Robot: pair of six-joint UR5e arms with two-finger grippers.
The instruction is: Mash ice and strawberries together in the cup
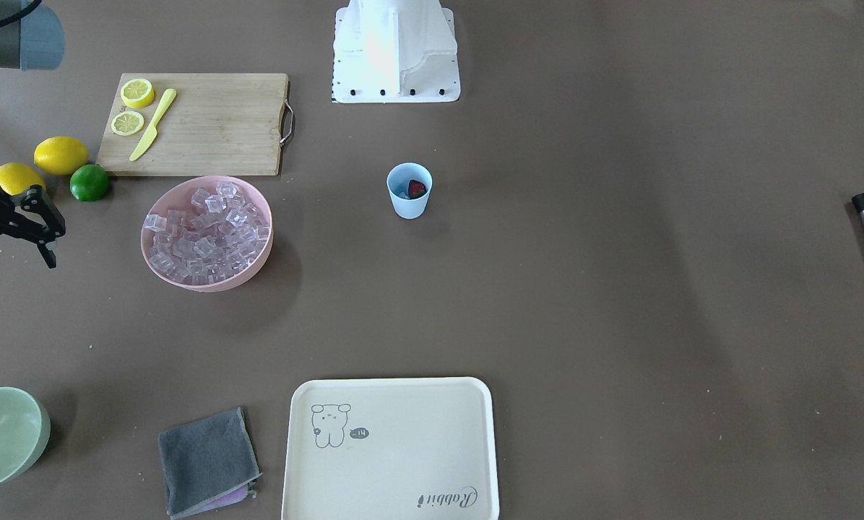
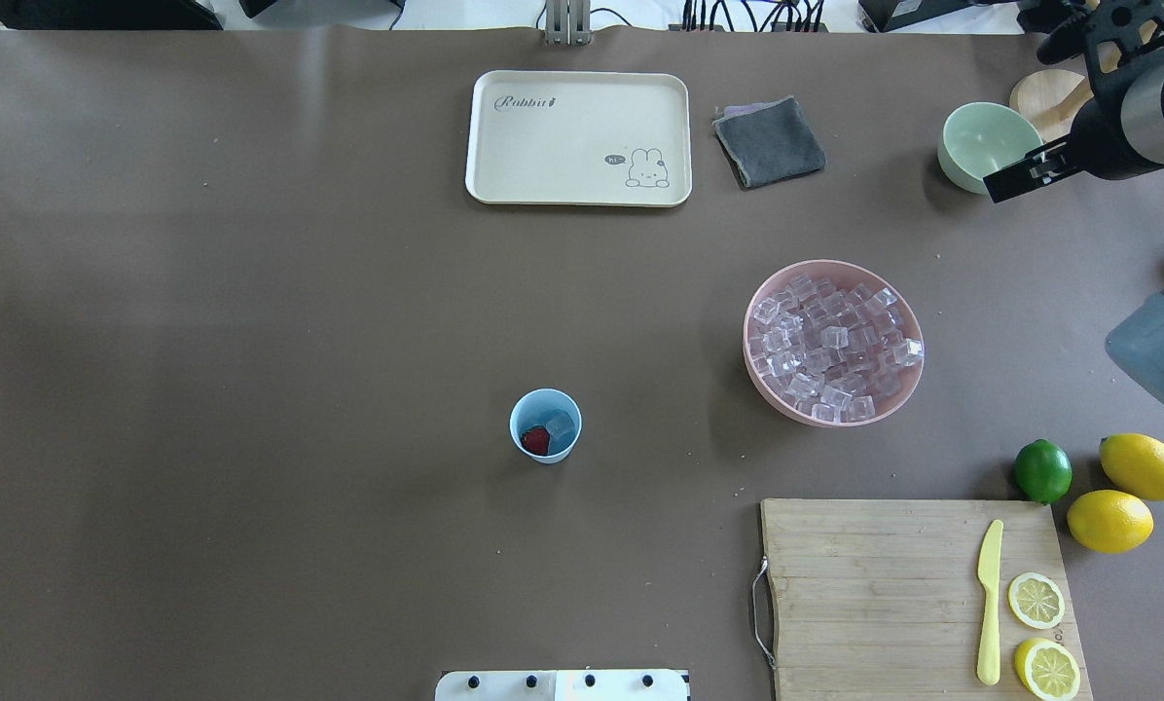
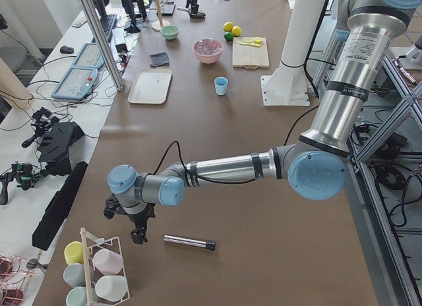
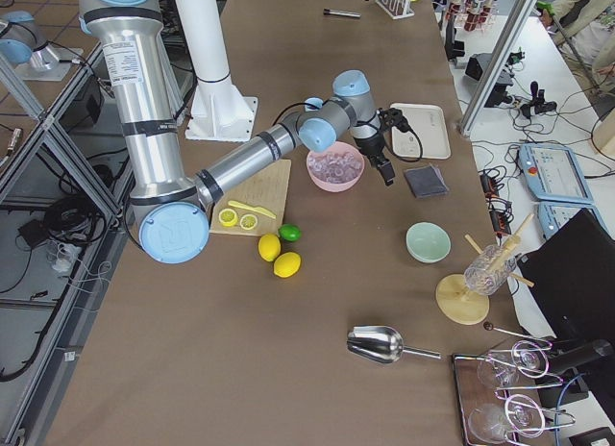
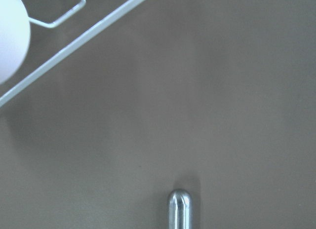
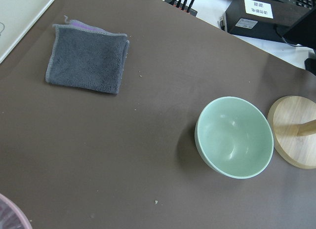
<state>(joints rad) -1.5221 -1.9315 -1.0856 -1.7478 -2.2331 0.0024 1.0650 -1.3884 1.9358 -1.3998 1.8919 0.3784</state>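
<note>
Overhead exterior view, clock bearings read on that picture. The cup (image 2: 545, 425) stands upright on the brown table (image 2: 251, 341), just toward 6 o'clock of centre, with neither arm touching it. Inside it the strawberry (image 2: 535, 440) sits at 7 o'clock and a cube of ice (image 2: 561, 424) at 1 o'clock, the two touching. More ice fills the pink bowl (image 2: 833, 263), well apart from the cup at its 2 o'clock. The cream tray (image 2: 485, 136) lies at the cup's 12 o'clock and the wooden cutting board (image 2: 864, 584) at its 4 o'clock, with a yellow knife (image 2: 989, 604) and two lemon halves on it. A lime (image 2: 1042, 470) and two whole lemons lie off the board's far corner.

The right gripper (image 1: 42, 235) hangs above the table near the pale green bowl (image 6: 234, 137), far out at the cup's 2 o'clock. Its fingers are spread and nothing is between them. Its wrist camera looks down on that bowl, a folded grey cloth (image 6: 88, 61) at the bowl's 10 o'clock and a wooden disc (image 6: 296, 135) touching or just beside the bowl at 3 o'clock.

The left gripper (image 3: 137, 237) shows in the exterior left view and at the top edge of the right view, well above the table at the end far from the cup, just beside a steel rod (image 3: 189, 242) and a white wire rack (image 3: 109, 253) of cups. Whether its fingers are parted or closed cannot be told. Its wrist camera catches the rod's rounded tip at 6 o'clock.
</note>
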